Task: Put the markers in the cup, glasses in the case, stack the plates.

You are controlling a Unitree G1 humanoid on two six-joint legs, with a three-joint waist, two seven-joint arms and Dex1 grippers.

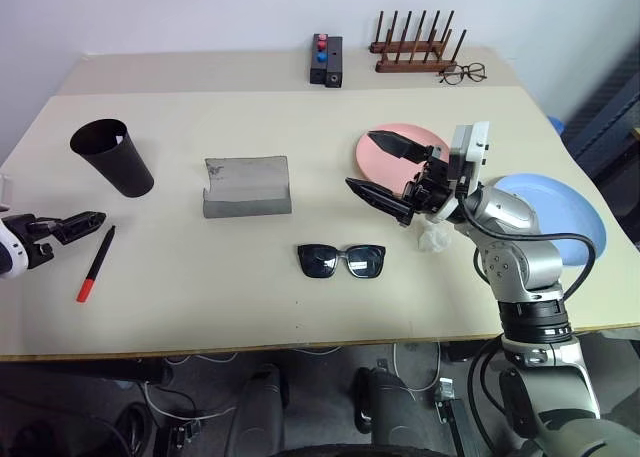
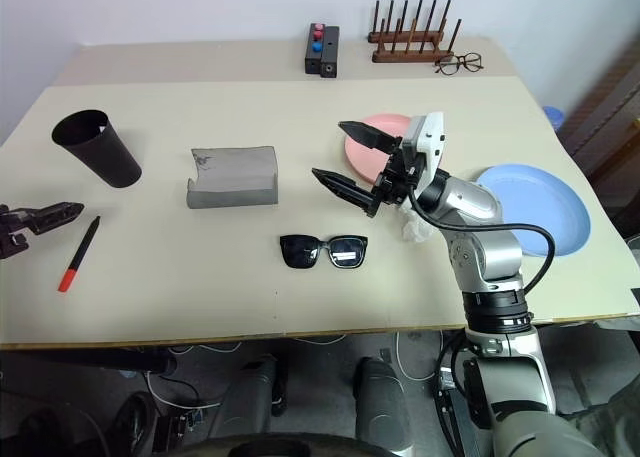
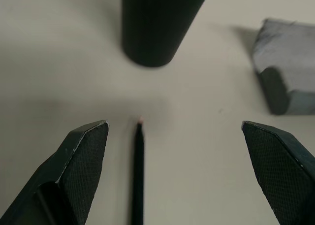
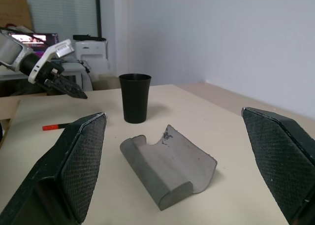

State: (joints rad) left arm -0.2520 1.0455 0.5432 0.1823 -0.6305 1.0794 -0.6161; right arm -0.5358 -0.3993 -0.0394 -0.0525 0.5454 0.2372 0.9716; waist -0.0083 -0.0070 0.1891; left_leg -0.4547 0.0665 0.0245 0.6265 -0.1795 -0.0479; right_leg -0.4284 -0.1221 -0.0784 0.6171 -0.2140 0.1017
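Two grippers stood wide open and empty: the left gripper (image 1: 88, 220) hovered near the table's (image 1: 300, 107) left edge just beside the red marker (image 1: 96, 264), the right gripper (image 1: 385, 169) above the pink plate (image 1: 385, 149). The cup (image 1: 112, 157) stood on the left, the case (image 1: 247, 186) and sunglasses (image 1: 341, 260) lay mid-table; the blue plate (image 1: 570, 212) lay by the right edge.

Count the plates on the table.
2. The pink plate lies behind the right gripper, partly hidden by it; the blue plate lies near the table's right edge, beyond the right arm.
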